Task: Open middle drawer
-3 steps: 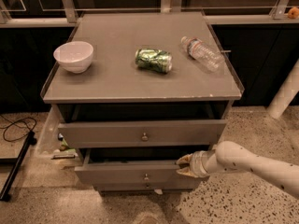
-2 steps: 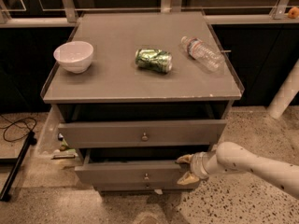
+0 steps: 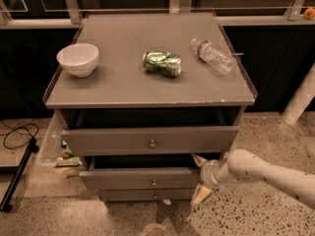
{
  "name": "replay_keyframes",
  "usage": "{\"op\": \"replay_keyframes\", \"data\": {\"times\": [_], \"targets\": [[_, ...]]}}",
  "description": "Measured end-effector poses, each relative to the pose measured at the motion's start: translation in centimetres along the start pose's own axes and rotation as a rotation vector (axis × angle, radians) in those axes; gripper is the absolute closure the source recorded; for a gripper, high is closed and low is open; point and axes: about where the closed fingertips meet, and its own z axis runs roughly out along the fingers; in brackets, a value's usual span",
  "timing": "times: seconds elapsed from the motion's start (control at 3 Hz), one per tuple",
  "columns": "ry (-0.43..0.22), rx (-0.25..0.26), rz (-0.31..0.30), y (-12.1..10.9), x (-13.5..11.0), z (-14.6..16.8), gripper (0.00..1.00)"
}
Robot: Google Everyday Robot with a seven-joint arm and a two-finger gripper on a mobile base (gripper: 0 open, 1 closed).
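Note:
The grey cabinet has three drawer fronts. The middle drawer [image 3: 142, 179] is the mid-sized front with a small round knob [image 3: 154, 183]; it stands pulled out a little, with a dark gap above it. My gripper [image 3: 199, 177] is at the right end of that front, on the end of my white arm [image 3: 266, 173], which comes in from the lower right. It is open: one fingertip [image 3: 198, 160] is above the front's top edge and the other is below it. The taller top drawer [image 3: 147, 140] is also pulled out. The slim bottom drawer [image 3: 147, 195] sits lowest.
On the cabinet top [image 3: 123, 82] are a white bowl [image 3: 78, 59], a crushed green can [image 3: 162, 63] and a clear plastic bottle [image 3: 212, 55] lying on its side. A black cable [image 3: 17, 134] and stand lie on the floor at left. A white post [image 3: 301, 100] stands at right.
The gripper's fingers have spread apart, from partly open to one above and one below the middle drawer front. The arm has stayed at the drawer's right end.

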Motion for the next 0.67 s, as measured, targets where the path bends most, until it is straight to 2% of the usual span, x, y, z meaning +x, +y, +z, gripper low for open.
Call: {"op": "replay_keyframes", "data": {"times": [0.33,0.67], "targets": [[0.024,-0.047,0.037,0.36,1.89,2.92,0.0],[0.024,-0.047,0.037,0.38,1.9,2.95,0.0]]}}
